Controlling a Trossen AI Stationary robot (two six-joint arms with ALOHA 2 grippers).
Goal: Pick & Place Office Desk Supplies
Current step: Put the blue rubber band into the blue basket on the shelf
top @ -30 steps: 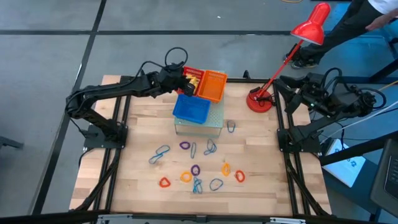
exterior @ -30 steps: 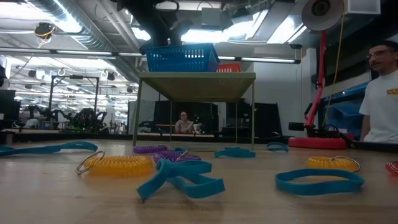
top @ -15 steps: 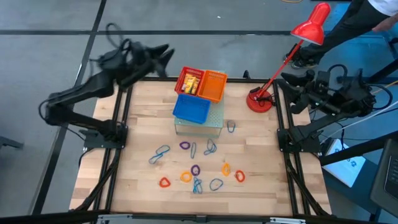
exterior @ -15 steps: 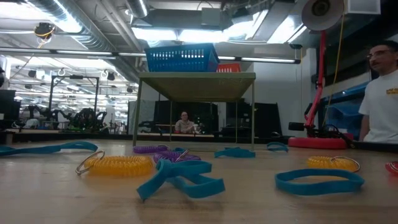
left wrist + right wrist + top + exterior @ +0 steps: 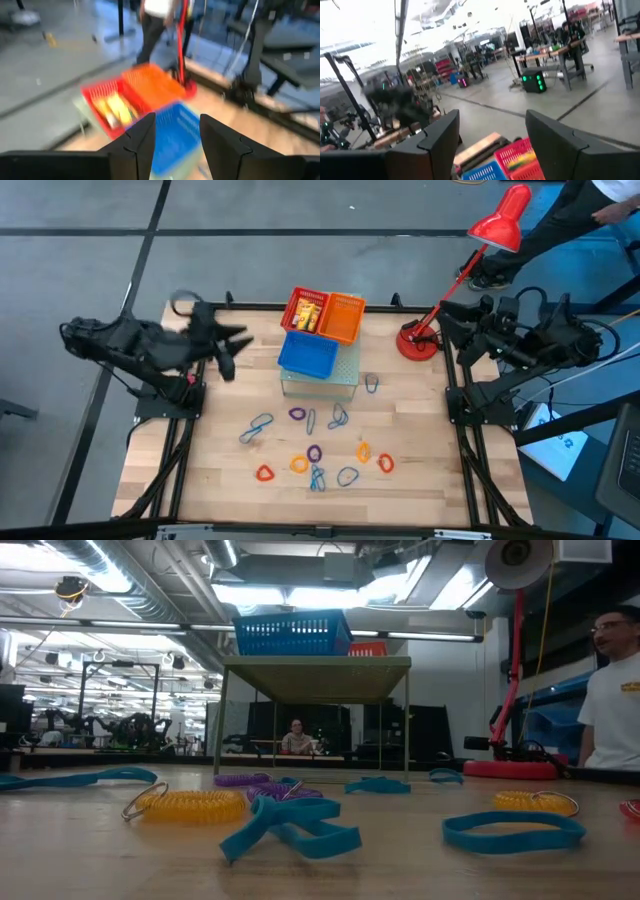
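Several thin loops, blue-grey (image 5: 260, 427), purple (image 5: 297, 414), orange (image 5: 299, 464) and red (image 5: 264, 473), lie flat on the wooden table. The low view shows a yellow coil (image 5: 190, 805) and a teal loop (image 5: 290, 825) close up. Yellow blocks (image 5: 308, 313) lie in the red basket (image 5: 296, 302), also seen in the left wrist view as blocks (image 5: 115, 110). My left gripper (image 5: 236, 352) is open and empty over the table's left part, left of the baskets. Its own view confirms the open left gripper (image 5: 177, 142). My right gripper (image 5: 455, 330) waits open at the right edge; the right gripper (image 5: 492, 135) holds nothing.
The red basket, an orange basket (image 5: 342, 318) and a blue basket (image 5: 308, 356) sit on a small raised stand (image 5: 345, 380) at the table's far middle. A red desk lamp (image 5: 418, 340) stands at the far right. A person (image 5: 615, 690) stands beyond the right side.
My left gripper has left the red basket, swung out past the table's far left corner, then come back down toward the table's left part, left of the baskets. The yellow blocks in the red basket now show. The loops have not moved.
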